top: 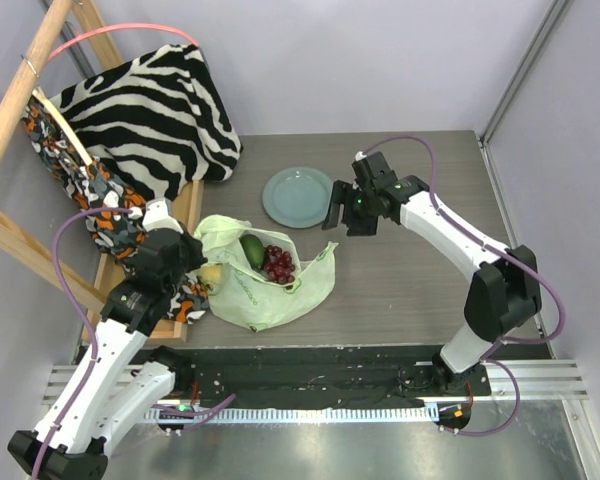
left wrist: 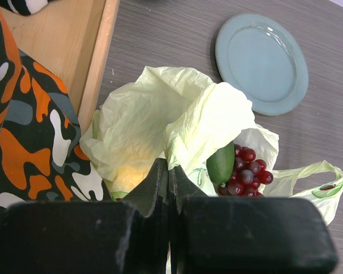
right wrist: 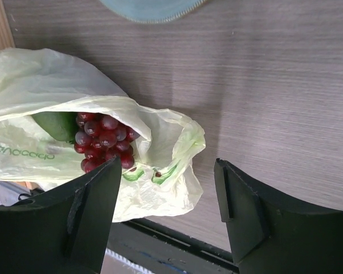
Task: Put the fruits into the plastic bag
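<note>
Two fruits (top: pixel 278 263) in plastic bag (top: pixel 260 300), left gripper (left wrist: pixel 168 171) at rim, right gripper (right wrist: pixel 167 168) apart

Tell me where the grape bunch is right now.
In the top view, the grape bunch sits in the open mouth of the plastic bag, left of table centre, beside the avocado on its left, nearer the arms than the grey-blue plate.

Green lettering on the plastic bag (right wrist: pixel 46 80) — apparently "avocado"
</note>
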Tool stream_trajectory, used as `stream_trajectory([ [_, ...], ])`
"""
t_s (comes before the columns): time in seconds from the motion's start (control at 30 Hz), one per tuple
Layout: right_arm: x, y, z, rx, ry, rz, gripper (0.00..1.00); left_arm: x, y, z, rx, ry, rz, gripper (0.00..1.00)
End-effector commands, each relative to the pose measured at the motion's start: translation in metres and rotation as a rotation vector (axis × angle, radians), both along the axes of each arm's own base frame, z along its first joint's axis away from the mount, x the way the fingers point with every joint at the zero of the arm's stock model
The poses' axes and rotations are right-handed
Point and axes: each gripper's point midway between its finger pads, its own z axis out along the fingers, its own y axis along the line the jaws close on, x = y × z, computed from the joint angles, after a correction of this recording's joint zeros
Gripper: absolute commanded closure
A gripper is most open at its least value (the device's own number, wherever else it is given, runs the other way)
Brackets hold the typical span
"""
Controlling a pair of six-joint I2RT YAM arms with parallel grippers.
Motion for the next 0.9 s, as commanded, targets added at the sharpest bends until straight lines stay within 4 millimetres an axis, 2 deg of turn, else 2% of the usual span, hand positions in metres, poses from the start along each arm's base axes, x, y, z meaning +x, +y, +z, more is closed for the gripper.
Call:
stream_trajectory([
  [0.0,-0.004,0.010,-0.019,0.050,0.116,0.020,0.26,0.004,0.001,0.006,-0.025,-0.023,0.024,1.00],
  [0.2,-0.001,0.015,-0.046,0.023,0.185,0.055,0.27,0.004,0.002,0.006,-0.021,-0.022,0.028,1.00],
  [0.33,-0.003,0.020,-0.052,0.028,0.218,0.080,0.28,0.003,0.004,0.008,-0.021,-0.031,0.038,1.00],
  [0.43,-0.002,0.024,-0.053,0.040,0.225,0.099,0.37,0.003,0.005,0.007,-0.019,-0.028,0.041,1.00],
  [0.47,-0.002,0.024,-0.053,0.043,0.225,0.101,0.48,0.004,0.004,0.007,-0.017,-0.027,0.039,1.00],
  [0.53,-0.002,0.028,-0.048,0.065,0.211,0.117,0.57,0.004,0.004,0.007,-0.017,-0.028,0.035,1.00],
  [0.57,-0.001,0.029,-0.045,0.075,0.200,0.117,0.66,0.005,0.003,0.007,-0.017,-0.026,0.034,1.00],
  [0.63,0.002,0.031,-0.027,0.100,0.153,0.121,0.76,0.005,0.003,0.008,-0.019,-0.030,0.034,1.00],
  [0.67,0.002,0.031,-0.021,0.108,0.135,0.119,0.89,0.005,0.003,0.009,-0.020,-0.033,0.034,1.00],
  [0.7,0.004,0.030,-0.005,0.120,0.088,0.113,0.95,0.005,0.004,0.010,-0.021,-0.036,0.035,1.00],
  [0.73,0.004,0.029,0.003,0.124,0.067,0.105,0.99,0.004,0.004,0.010,-0.021,-0.036,0.037,1.00],
  [0.87,0.005,0.022,0.046,0.158,-0.076,0.089,0.99,0.004,0.004,0.015,-0.028,-0.049,0.038,1.00],
])
